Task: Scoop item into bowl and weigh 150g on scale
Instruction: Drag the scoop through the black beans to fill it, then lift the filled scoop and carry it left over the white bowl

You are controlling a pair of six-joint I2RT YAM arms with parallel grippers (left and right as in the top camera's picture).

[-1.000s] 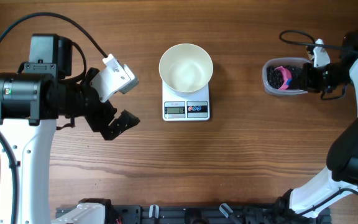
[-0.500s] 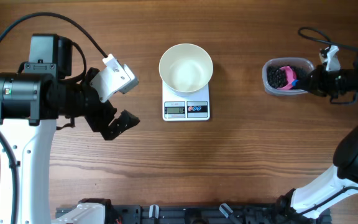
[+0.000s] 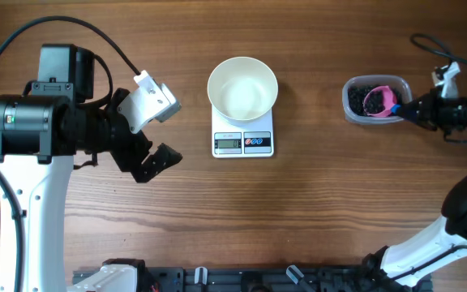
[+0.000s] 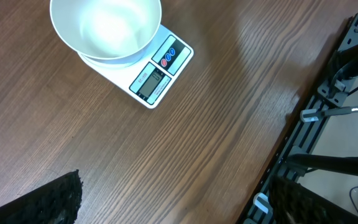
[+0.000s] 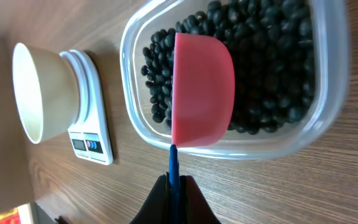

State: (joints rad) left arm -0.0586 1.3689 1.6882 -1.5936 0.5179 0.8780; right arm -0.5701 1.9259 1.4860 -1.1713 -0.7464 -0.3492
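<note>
Overhead, the digits on the scale are too small to read, and the bowl covers its far half. In the left wrist view the top edge cuts off the bowl's far rim, and only the dark tips of the fingers of the left gripper show at the bottom edge. In the right wrist view the pink scoop shows its smooth outside, hiding any contents. The clear tub of black beans runs off the picture's top edge.

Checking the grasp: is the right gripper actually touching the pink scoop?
Touching. The right wrist view shows the right gripper shut on the blue handle of the pink scoop, with a finger pressed against each side of it.
</note>
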